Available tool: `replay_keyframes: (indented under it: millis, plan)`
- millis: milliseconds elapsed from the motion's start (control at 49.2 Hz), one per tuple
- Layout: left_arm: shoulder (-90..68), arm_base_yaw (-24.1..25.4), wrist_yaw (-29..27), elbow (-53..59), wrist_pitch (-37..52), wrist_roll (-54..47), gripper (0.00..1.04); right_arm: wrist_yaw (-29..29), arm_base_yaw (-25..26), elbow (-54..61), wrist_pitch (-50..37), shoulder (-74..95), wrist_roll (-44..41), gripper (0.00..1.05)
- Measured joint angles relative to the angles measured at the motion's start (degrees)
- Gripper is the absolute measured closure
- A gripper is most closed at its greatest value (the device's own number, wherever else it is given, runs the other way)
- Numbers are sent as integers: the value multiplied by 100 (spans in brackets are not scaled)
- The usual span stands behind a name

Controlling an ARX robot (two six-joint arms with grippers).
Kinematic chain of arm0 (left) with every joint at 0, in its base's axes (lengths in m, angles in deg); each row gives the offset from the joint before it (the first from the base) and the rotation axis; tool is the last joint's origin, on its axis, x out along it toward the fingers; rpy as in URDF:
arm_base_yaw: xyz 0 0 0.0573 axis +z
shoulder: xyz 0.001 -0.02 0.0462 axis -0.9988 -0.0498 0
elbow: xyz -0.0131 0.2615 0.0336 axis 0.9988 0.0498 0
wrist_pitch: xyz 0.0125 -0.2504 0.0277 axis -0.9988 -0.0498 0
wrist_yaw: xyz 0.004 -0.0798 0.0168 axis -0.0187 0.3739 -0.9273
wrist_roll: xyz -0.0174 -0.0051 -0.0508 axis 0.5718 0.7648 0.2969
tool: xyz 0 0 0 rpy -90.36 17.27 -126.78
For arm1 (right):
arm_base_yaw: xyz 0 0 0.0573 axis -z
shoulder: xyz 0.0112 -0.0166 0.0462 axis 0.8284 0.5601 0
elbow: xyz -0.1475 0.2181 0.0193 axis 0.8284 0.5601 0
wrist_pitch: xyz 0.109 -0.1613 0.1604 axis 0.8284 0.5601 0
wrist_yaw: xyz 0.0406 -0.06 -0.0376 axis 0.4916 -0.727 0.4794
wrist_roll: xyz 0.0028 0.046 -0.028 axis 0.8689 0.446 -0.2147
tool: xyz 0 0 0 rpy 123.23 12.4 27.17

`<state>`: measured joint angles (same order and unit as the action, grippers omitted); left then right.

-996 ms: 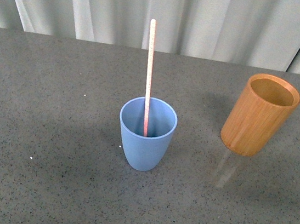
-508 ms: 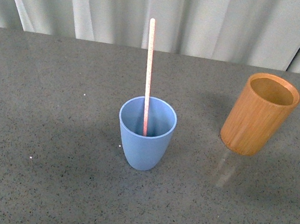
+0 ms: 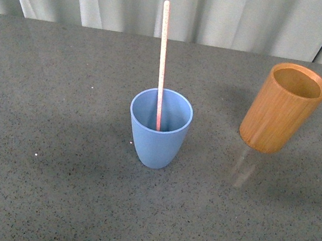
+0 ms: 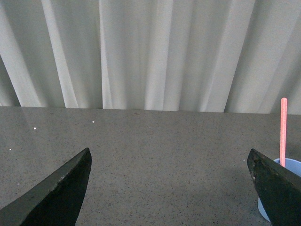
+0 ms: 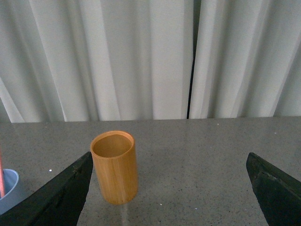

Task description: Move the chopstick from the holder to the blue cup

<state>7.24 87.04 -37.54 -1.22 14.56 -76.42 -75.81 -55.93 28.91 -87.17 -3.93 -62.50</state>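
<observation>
The light blue cup [image 3: 158,129] stands upright in the middle of the grey table. One pale pinkish chopstick [image 3: 162,61] stands in it, leaning on the far rim. The orange-brown holder [image 3: 282,109] stands to its right; I see nothing in its mouth. No gripper shows in the front view. My left gripper [image 4: 169,188] is open and empty over bare table, with the cup [image 4: 277,188] and the chopstick [image 4: 283,132] beside one finger. My right gripper [image 5: 169,188] is open and empty, with the holder [image 5: 114,167] ahead, near one finger, and the cup's edge [image 5: 8,190] beyond it.
The speckled grey table [image 3: 57,142] runs to a pale pleated curtain [image 3: 222,15] along the far side. A faint reflection streak lies on the table just in front of the holder.
In the front view the cup, chopstick and holder sit slightly higher in the picture than before, as from a small shift of the camera. Their places relative to each other are the same.
</observation>
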Motion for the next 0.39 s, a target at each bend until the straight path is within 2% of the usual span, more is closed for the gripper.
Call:
replay_keyframes:
  millis: [386]
  plan:
    - [0, 0, 0, 0, 0, 0, 7, 0, 0, 0, 0, 0, 0, 10]
